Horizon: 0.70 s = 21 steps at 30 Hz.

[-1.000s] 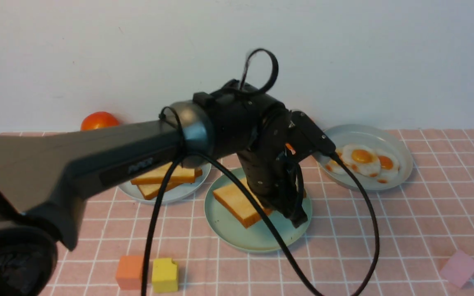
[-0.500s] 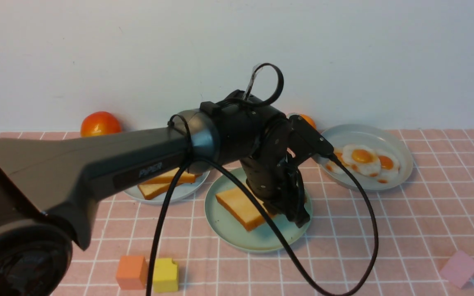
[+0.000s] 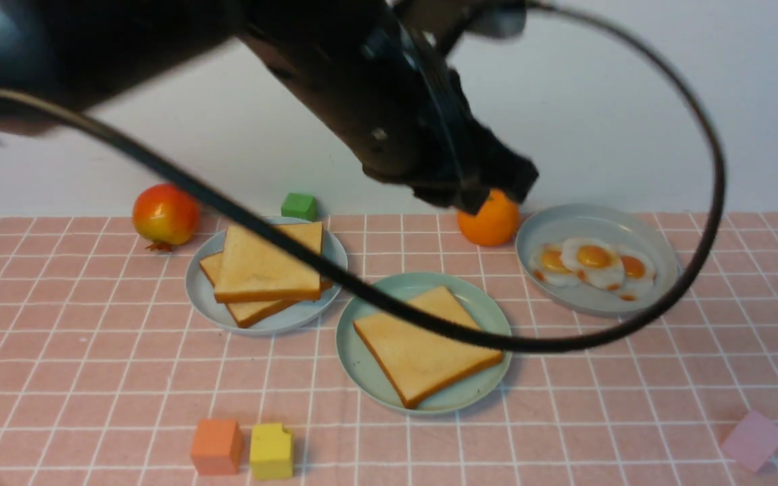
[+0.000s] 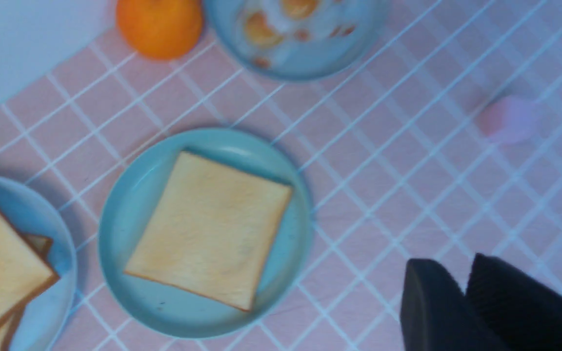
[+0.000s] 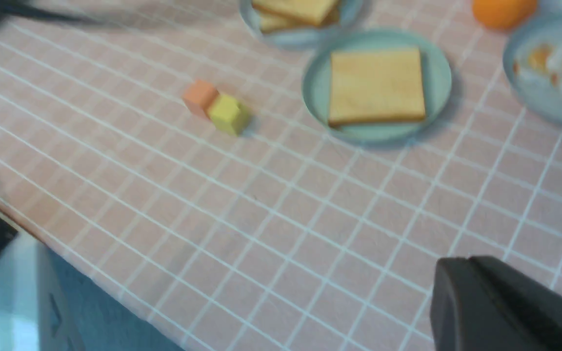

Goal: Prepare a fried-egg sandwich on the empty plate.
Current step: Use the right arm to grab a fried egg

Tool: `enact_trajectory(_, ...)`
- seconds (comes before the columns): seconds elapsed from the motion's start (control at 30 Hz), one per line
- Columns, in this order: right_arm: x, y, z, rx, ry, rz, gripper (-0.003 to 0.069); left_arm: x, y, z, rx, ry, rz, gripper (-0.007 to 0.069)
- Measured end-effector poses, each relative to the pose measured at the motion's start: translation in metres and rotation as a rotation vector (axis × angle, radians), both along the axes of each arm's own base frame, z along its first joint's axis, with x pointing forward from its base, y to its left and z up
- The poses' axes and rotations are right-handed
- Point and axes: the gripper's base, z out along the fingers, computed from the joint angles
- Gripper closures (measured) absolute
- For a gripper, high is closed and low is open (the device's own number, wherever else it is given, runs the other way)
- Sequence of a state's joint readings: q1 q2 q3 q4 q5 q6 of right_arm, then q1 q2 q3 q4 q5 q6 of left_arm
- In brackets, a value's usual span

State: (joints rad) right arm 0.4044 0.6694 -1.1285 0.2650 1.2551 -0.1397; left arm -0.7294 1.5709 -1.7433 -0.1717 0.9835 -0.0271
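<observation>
Left claw: partly open and closing, with a small gap between the fingers and nothing held. In the front view the arm is up above the table and blurred, and the claw end shows against the wall just over the orange.

Right claw: it reads as one dark mass with a thin seam, so it is closed and empty. It hangs over bare checked cloth, well apart from the plates.

Mint-green plate: at the middle of the cloth, between the two paler plates. One toast slice lies flat on it, corners reaching close to the rim (my own black cable crosses in front of it in the front view).

Fried eggs: lying together in the blue-grey plate to my right.

Stacked slices: two, on the other pale plate to my left.
</observation>
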Motion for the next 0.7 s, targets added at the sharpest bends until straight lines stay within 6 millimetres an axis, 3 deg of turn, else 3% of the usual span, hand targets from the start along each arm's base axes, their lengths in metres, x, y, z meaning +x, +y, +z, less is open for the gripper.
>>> enact_trajectory(0.07, 0.025, 0.009, -0.008, -0.054, 0.071, -0.004, 0.0601, -0.029, 0.019, 0.019, -0.062, -0.015, -0.050, 0.0599)
enact_trajectory(0.13, 0.058, 0.020, -0.021, -0.132, 0.137, -0.004, 0.0596, -0.058, 0.037, 0.020, -0.094, -0.005, -0.103, 0.0612)
enact_trajectory(0.2, 0.075, 0.025, -0.028, -0.168, 0.153, -0.006, 0.0594, -0.073, 0.048, 0.010, -0.094, 0.023, -0.126, 0.0613)
enact_trajectory(0.3, 0.135, 0.041, -0.062, -0.299, 0.209, -0.036, 0.0582, -0.113, 0.080, -0.010, -0.138, 0.010, -0.139, 0.0613)
enact_trajectory(0.43, 0.202, 0.060, -0.117, -0.440, 0.270, -0.057, 0.0550, -0.155, 0.122, -0.037, -0.224, -0.087, -0.097, 0.0613)
enact_trajectory(0.47, 0.207, 0.061, -0.123, -0.452, 0.288, -0.056, 0.0547, -0.155, 0.121, -0.036, -0.228, -0.091, -0.095, 0.0613)
enact_trajectory(0.5, 0.229, 0.067, -0.140, -0.492, 0.322, -0.065, 0.0524, -0.167, 0.134, -0.044, -0.258, -0.129, -0.083, 0.0613)
enact_trajectory(0.57, 0.253, 0.072, -0.155, -0.519, 0.355, -0.078, 0.0500, -0.175, 0.142, -0.049, -0.280, -0.158, -0.075, 0.0613)
enact_trajectory(0.6, 0.279, 0.075, -0.165, -0.538, 0.377, -0.094, 0.0461, -0.179, 0.148, -0.053, -0.289, -0.175, -0.062, 0.0613)
enact_trajectory(0.7, 0.328, 0.080, -0.195, -0.596, 0.446, -0.116, 0.0380, -0.180, 0.153, -0.057, -0.280, -0.182, -0.022, 0.0613)
